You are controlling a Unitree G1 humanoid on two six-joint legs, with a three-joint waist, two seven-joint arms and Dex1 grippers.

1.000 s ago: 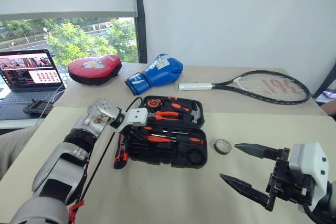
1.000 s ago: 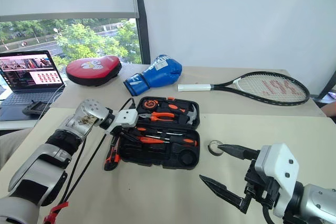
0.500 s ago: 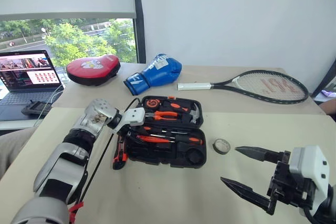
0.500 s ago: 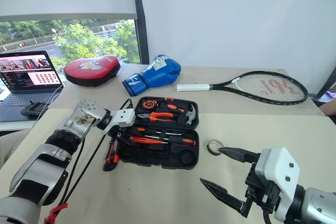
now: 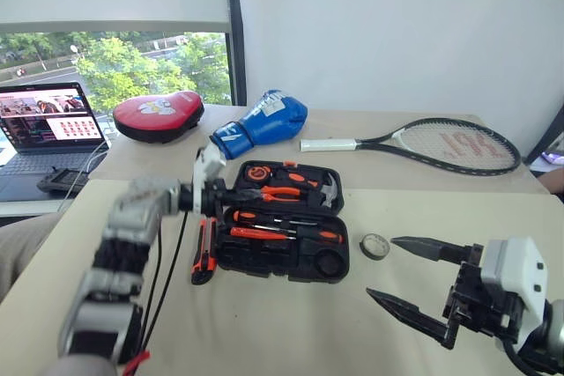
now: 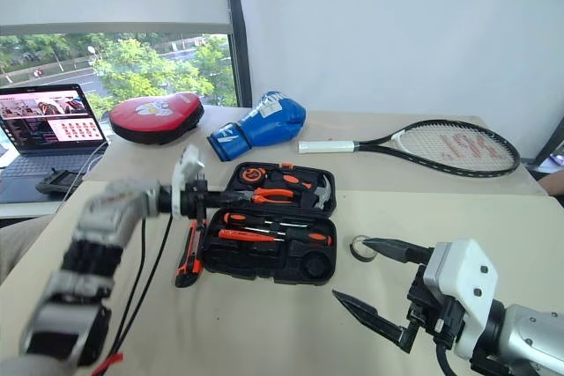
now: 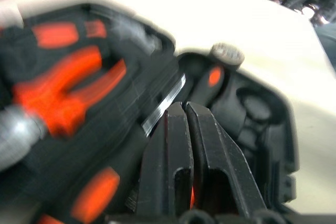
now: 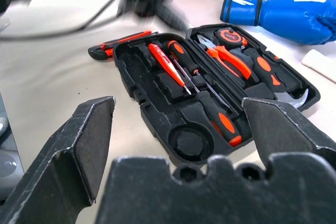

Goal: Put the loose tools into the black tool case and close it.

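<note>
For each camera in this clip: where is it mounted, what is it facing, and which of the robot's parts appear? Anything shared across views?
Left and right eye views: on the head, looking forward and down at the open black tool case on the table; both arms show, left hand shut, right hand open.
Left wrist view: along its shut fingers, close over the case.
Right wrist view: between its spread fingers, toward the case.
All share the case; head and right wrist share the blue boxing glove.

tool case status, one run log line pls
black tool case: open on table | utility knife: loose, beside case | tape roll: loose, right of case | left gripper: shut, over case | right gripper: open, empty
</note>
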